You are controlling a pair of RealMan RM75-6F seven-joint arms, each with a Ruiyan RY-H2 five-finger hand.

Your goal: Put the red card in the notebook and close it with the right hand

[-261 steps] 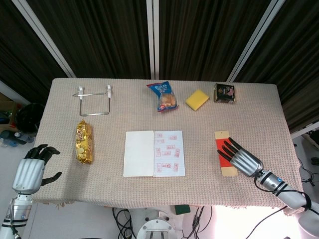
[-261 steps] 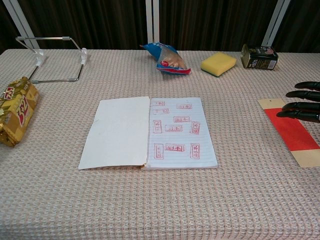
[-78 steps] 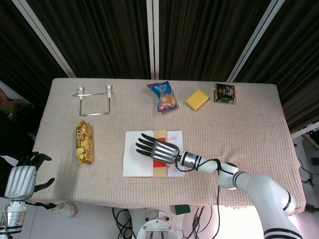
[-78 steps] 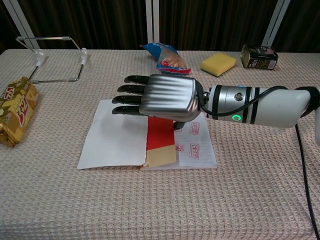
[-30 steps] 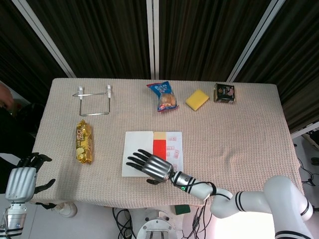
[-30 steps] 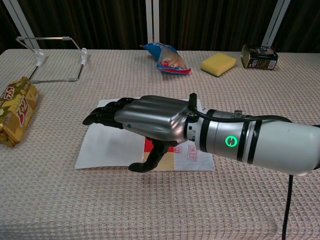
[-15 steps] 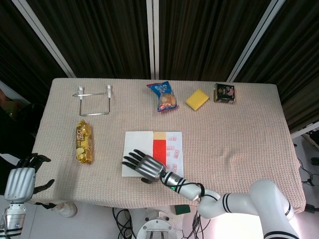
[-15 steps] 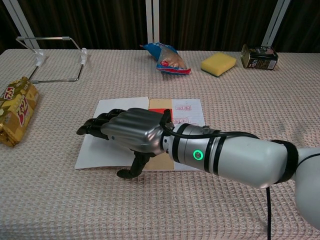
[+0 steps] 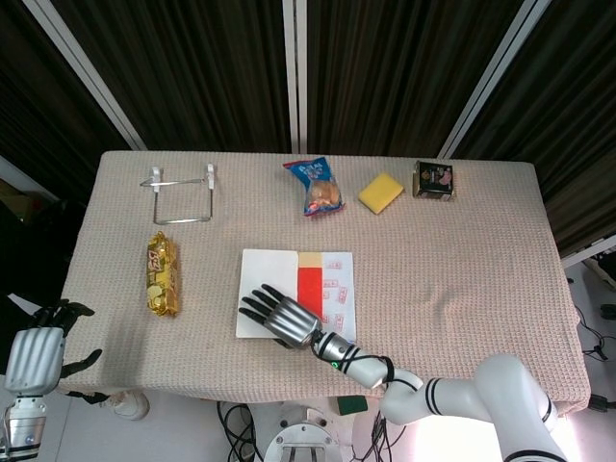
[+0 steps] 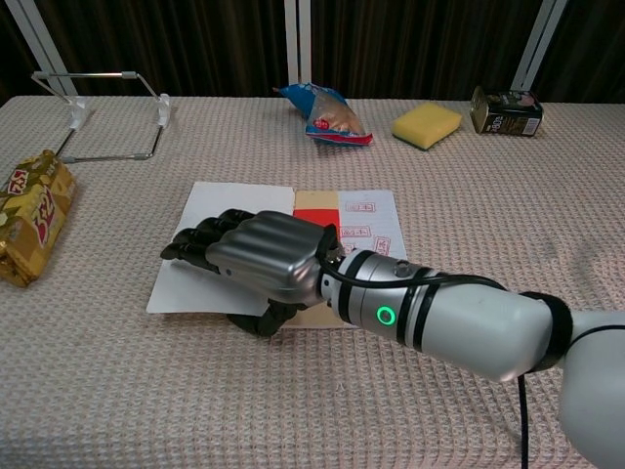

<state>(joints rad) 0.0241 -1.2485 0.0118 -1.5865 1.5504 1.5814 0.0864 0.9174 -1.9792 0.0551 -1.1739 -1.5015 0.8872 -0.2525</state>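
Observation:
The notebook (image 9: pixel 260 274) (image 10: pixel 229 210) lies open in the middle of the table, blank page on the left, stamped page on the right. The red card (image 9: pixel 308 286) (image 10: pixel 314 218) lies flat on it along the spine, its tan ends showing. My right hand (image 9: pixel 280 317) (image 10: pixel 260 258) lies palm down over the near part of the blank left page, fingers stretched leftward and apart, thumb down at the notebook's near edge. It holds the left page between its fingers on top and its thumb underneath. My left hand (image 9: pixel 37 350) hangs off the table's front left corner, fingers apart and empty.
A gold snack pack (image 9: pixel 162 274) (image 10: pixel 29 220) lies at the left. A wire stand (image 9: pixel 181 192) (image 10: pixel 98 112), a blue snack bag (image 9: pixel 318 186) (image 10: pixel 327 115), a yellow sponge (image 9: pixel 381 192) (image 10: pixel 427 124) and a tin can (image 9: pixel 435 179) (image 10: pixel 506 110) line the far side.
The red card went from the table's right side onto the notebook's spine and was let go. My right hand then drew back to the left page's near edge, its thumb now tucked there.

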